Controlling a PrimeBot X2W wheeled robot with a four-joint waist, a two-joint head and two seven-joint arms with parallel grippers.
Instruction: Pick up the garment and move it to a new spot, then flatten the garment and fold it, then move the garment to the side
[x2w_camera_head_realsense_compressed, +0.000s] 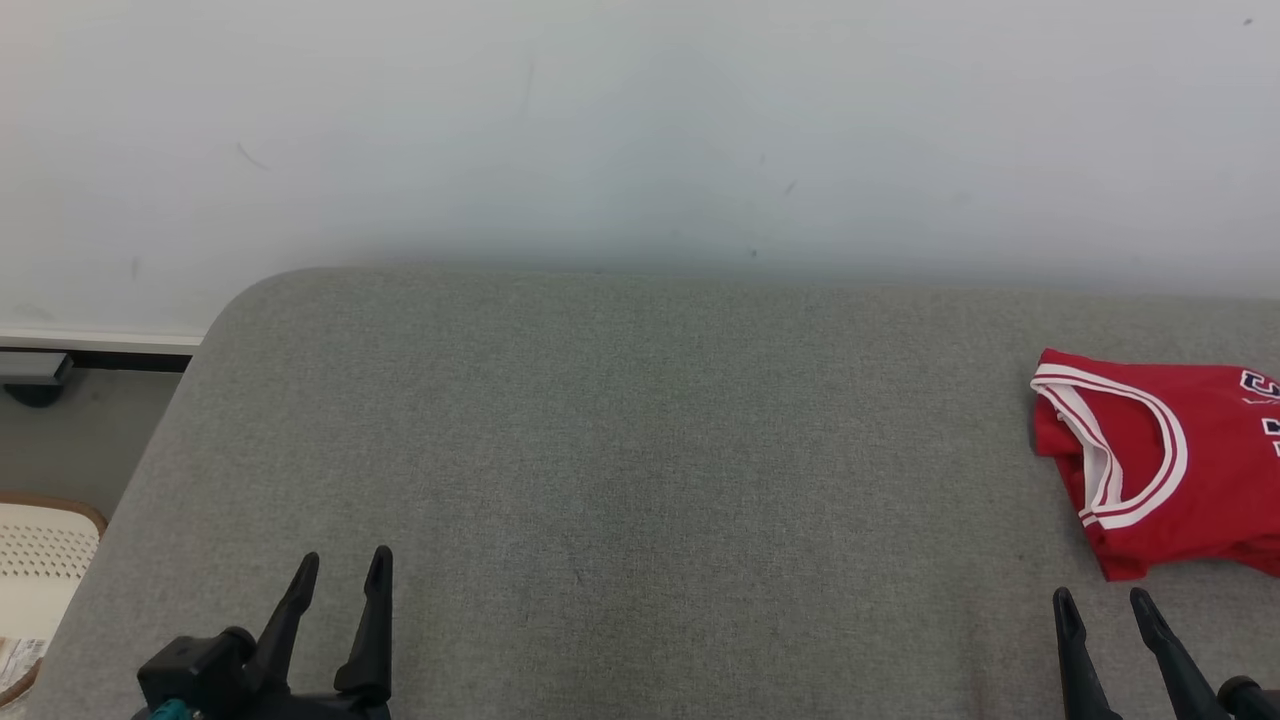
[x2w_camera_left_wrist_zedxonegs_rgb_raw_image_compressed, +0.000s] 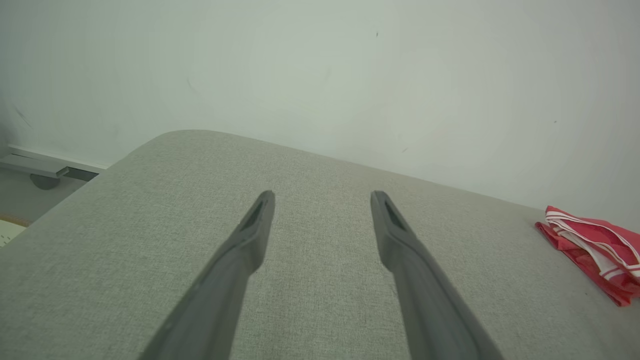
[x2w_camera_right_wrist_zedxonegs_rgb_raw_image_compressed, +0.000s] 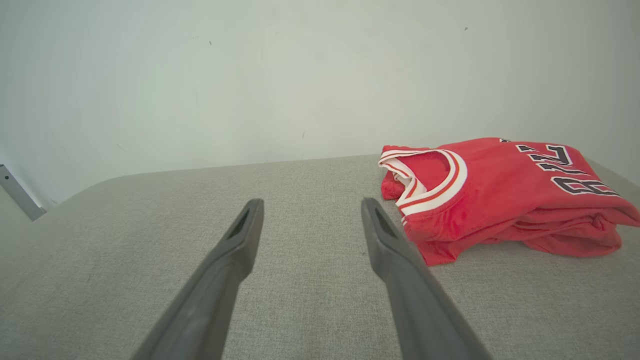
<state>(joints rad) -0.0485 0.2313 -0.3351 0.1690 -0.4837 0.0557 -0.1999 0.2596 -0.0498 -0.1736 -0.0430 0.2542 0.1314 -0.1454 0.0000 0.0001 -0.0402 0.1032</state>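
Grey fabric surface (x2w_camera_head_realsense_compressed: 640, 450), white wall (x2w_camera_head_realsense_compressed: 640, 120), folded red garment (x2w_camera_head_realsense_compressed: 1165, 455), perhaps a basket (x2w_camera_head_realsense_compressed: 45, 560)

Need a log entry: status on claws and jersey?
Left claw and right claw open, empty. Red jersey folded, lying at right side of grey cushion, untouched by either. Nothing between right claw and jersey.

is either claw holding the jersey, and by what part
Nothing is held. The left claw and right claw are both open and empty; the jersey lies on the cushion, apart from them.
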